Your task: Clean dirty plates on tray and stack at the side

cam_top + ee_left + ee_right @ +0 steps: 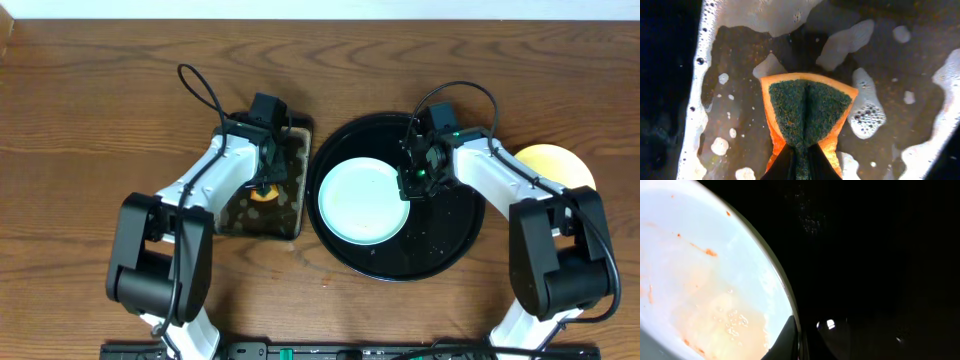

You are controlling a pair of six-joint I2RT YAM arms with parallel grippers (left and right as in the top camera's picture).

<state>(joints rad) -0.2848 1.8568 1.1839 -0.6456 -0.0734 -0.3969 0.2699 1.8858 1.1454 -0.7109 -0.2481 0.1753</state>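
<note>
Overhead: shows a round glossy black tray (440, 255) right of centre on a brown wooden table (100, 120), with 1 pale mint-blue round plate (362, 200) lying face up in its left half. Shows 1 pale yellow round plate (555, 162) on the table right of the tray, partly hidden by the right arm. Finds the left gripper (264, 186) above a rectangular dark pan (287, 218) left of the tray, and the right gripper (414, 182) down at the mint-blue plate's right rim.

Left wrist: shows the fingers (785, 167) pinched on a folded orange sponge with a dark green scouring face (807, 112), above brown water dotted with white foam (867, 117).

Right wrist: shows the jaws closed narrow on the plate's rim, 1 finger (782, 340) lying over that rim. Shows orange sauce streaks (710, 252) across the plate's pale face, with the black tray beyond it.
</note>
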